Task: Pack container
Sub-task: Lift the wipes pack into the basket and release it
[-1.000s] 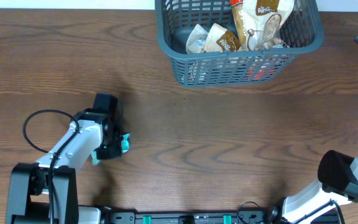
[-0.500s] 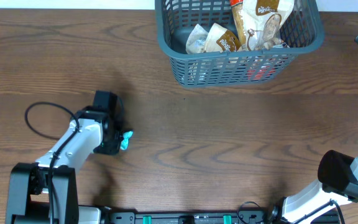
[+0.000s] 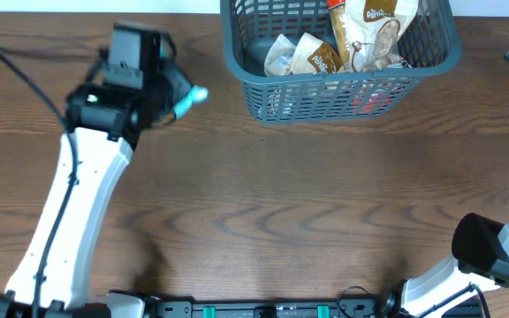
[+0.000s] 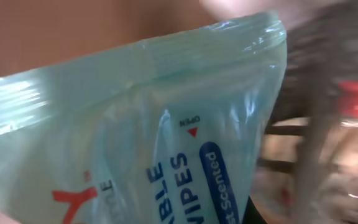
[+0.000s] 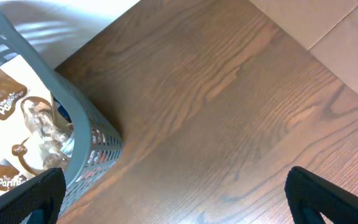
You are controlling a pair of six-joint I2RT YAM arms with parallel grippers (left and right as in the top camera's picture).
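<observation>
container (image 3: 343, 99) at far centre of table (image 3: 325, 203), long axis left-right, mouth up, snack packets (image 3: 312, 55) inside | left hand (image 3: 180, 99) clenched on wipes pack (image 4: 135, 124), just left of container | right hand (image 5: 176, 199) spread wide, empty, near container's right end

Overhead cam: fixed above, looking straight down on the table (image 3: 325, 194); container (image 3: 263, 102) cut by the top edge. Left wrist cam: v. close on a wipes pack (image 4: 135, 130), which fills most of the view, blurry. Right wrist cam: high up, angled down past the container's right side. Shared w/ overhead: container wall, snack packets (image 3: 312, 55).
</observation>
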